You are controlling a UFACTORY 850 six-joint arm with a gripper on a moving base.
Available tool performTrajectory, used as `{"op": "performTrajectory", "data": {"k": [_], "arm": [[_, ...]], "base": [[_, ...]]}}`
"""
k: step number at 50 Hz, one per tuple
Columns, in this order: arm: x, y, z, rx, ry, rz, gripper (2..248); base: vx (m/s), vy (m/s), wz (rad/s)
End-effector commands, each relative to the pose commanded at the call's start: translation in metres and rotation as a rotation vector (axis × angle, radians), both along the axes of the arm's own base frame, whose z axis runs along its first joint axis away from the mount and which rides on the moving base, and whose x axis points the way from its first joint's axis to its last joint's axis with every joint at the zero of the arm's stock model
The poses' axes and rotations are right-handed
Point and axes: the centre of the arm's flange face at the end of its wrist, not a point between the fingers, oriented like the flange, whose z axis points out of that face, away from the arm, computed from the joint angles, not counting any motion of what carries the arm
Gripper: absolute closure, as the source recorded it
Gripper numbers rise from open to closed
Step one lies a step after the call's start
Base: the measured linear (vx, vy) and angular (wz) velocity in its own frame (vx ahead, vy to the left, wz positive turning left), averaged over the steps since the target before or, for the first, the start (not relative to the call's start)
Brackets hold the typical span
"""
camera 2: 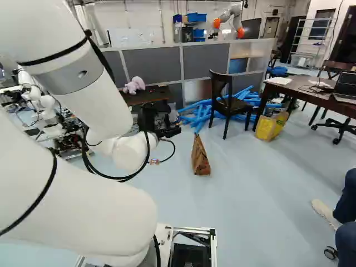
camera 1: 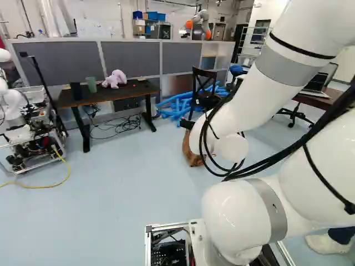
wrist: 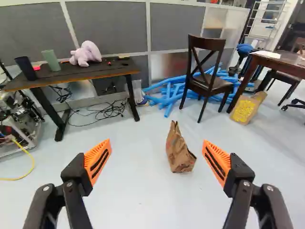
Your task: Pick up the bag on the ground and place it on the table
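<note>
Above the floor point(camera 2: 261, 200), claw point(camera 2: 168, 125) spread wide.

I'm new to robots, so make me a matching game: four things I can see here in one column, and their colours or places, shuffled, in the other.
1. Paper bag
2. Stuffed toy
3. Chair
4. Finger pads

A. Orange
B. Lilac, on the table beside a green cup
C. On the floor, nearest ahead of the open gripper
D. Beside the blue tubes

Right pairs: 1-C, 2-B, 3-D, 4-A
</note>
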Motion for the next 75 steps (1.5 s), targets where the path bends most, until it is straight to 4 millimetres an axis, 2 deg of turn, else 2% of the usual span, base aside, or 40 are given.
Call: {"op": "performTrajectory", "data": {"k": [17,75], "arm": [[0.0,0.0,0.0,0.0,0.0,0.0,3],[0.0,0.0,0.0,0.0,0.0,0.0,3]], "base": [[0.258,-0.069,-0.245],[0.252,0.0,-0.022]]}}
